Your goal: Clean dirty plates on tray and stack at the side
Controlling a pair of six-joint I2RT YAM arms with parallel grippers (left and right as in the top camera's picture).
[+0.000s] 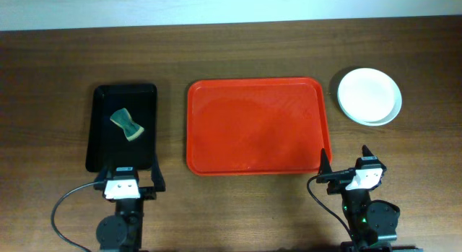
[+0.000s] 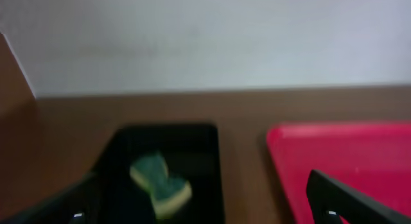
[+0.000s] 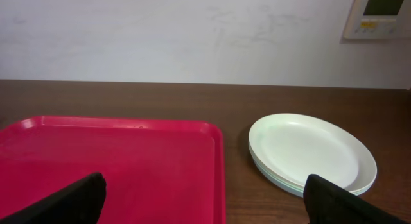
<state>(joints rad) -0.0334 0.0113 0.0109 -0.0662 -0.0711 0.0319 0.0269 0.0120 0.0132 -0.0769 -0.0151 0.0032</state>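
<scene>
**A:** Where are the plates [image 1: 369, 95] at this moment?

**B:** They sit in one neat stack on the table [image 1: 216, 50], just beside the right short side of the tray [image 1: 253, 126], not touching it. In the right wrist view I can see several rims one over the other, but I cannot count them for sure.

**A:** Are they clean?

**B:** The top one looks plain and pale, with no green smear. The ones under it are hidden, so I cannot tell.

**A:** And the tray itself?

**B:** No plate lies on it. I see only its red surface.

**A:** What about the sponge [image 1: 127, 125]?

**B:** It lies inside the black tray [image 1: 148, 93], on the left, well apart from the plates.

**A:** Are the arms holding something?

**B:** No. The left gripper [image 1: 128, 174] stands at the near end of the black tray, jaws spread wide, with nothing between them. The right gripper [image 1: 346, 159] is near the tray's near right corner, also spread wide and holding nothing.

**A:** So how much is left?

**B:** I judge the task is at its end, or very close. The stacking seems done, and I see nothing more to wipe.
</scene>
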